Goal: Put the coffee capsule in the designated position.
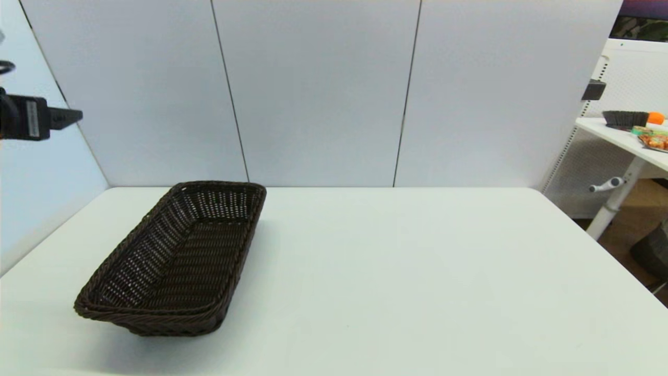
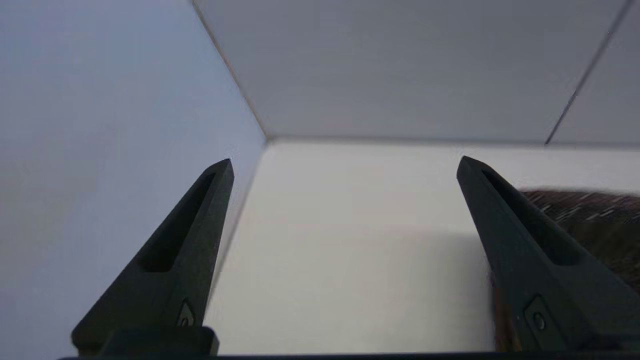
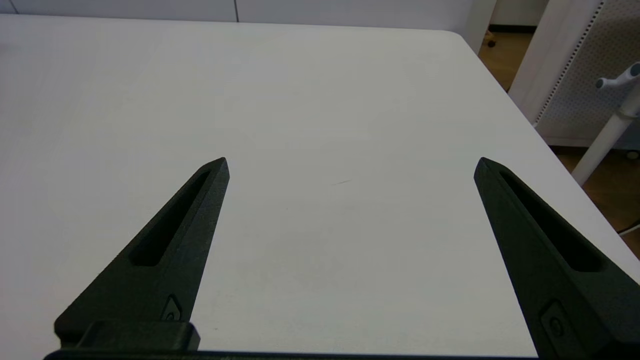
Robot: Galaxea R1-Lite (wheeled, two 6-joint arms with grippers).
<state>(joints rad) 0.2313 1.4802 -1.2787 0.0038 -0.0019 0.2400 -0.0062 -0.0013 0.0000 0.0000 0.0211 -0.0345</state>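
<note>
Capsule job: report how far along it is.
Nothing looks done: no capsule shows in any view, and the basket looks empty. Nothing is in hand: the left gripper, raised at the table's far-left corner, and the right gripper are open. Finding, grasping and placing remain.

1. The right gripper hung above the white table, its two long black fingers spread wide with nothing between them.
2. Only bare tabletop lay between and beyond the fingers, marked by a faint short scuff.
3. The table's far rounded corner showed, with a wall panel seam behind the far edge.
4. Past the table's side edge stood a white perforated panel and a slanting white pole over brown floor.
</note>
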